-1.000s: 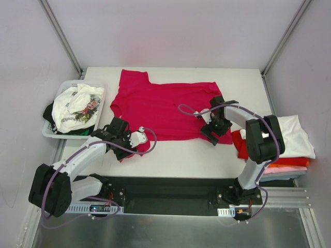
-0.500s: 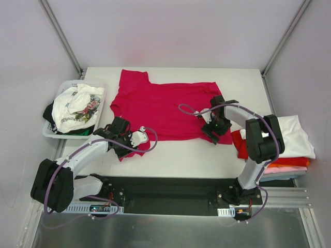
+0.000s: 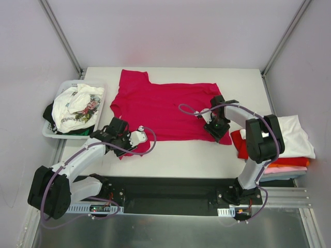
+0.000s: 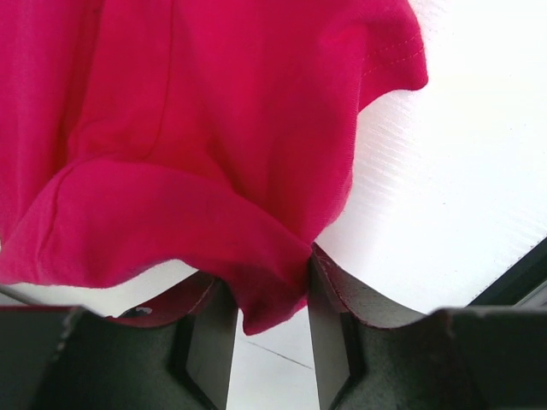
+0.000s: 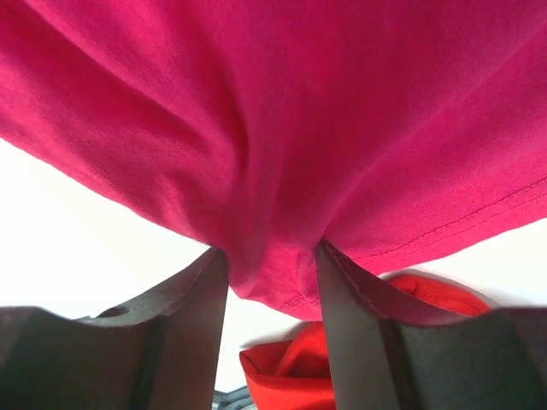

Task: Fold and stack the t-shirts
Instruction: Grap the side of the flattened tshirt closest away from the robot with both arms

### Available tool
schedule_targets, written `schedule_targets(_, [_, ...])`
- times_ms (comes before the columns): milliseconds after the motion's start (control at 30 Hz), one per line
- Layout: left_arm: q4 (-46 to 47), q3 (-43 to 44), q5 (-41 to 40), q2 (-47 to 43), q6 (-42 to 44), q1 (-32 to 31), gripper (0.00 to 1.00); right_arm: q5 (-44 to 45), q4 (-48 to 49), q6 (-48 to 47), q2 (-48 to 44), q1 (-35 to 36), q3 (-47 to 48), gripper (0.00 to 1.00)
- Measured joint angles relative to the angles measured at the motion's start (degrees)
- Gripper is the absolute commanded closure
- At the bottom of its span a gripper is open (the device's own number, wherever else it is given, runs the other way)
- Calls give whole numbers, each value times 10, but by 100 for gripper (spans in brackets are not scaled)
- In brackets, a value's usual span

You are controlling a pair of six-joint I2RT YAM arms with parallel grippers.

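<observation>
Surface [image 3: 176, 155]: white, flat, with both arms reaching over it.
Crimson t-shirt [image 3: 160, 106]: spread across mid-surface, its near edge gathered at two points.
Folded stack [image 3: 296, 138]: t-shirts piled at the surface's right edge, a white one on top.
Basket [image 3: 50, 132]: at the left edge, holding a white printed t-shirt [image 3: 75, 106].
Left claw [image 4: 269, 295]: closing on the shirt's near-left corner.
Right claw [image 5: 272, 265]: closing on the near-right hem.

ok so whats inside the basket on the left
A crumpled white printed shirt fills the basket, with dark cloth peeking from under it. Anything deeper is covered.
</observation>
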Motion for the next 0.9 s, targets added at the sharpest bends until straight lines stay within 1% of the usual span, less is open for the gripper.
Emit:
schedule_targets(100, [0,-5,-3,-1,0,0,70,0,0,0,0,0,0,53])
schedule_targets(200, [-1,-7,-4,-1,1,0,80,0,0,0,0,0,0,56])
schedule_targets(233, [-1,-7,-4,-1,0,0,87,0,0,0,0,0,0,60])
schedule_targets(267, [-1,-7,-3,0,1,0,91,0,0,0,0,0,0,62])
schedule_targets(367, [-1,-7,-3,2,0,0,100,0,0,0,0,-1,0,67])
schedule_targets(467, [0,-7,-3,8,0,0,100,0,0,0,0,-1,0,76])
schedule_targets(500, [0,-7,-3,10,0,0,100,0,-1,0,0,-1,0,88])
schedule_targets(533, [-1,-7,-3,12,1,0,100,0,-1,-1,0,-1,0,94])
schedule_targets(567, [-1,-7,-3,12,1,0,100,0,-1,-1,0,-1,0,98])
schedule_targets(767, [-1,-6,-6,8,1,0,100,0,-5,0,0,-1,1,99])
schedule_targets(900, [-4,5,-17,-16,1,0,100,3,-12,0,-1,-1,2,99])
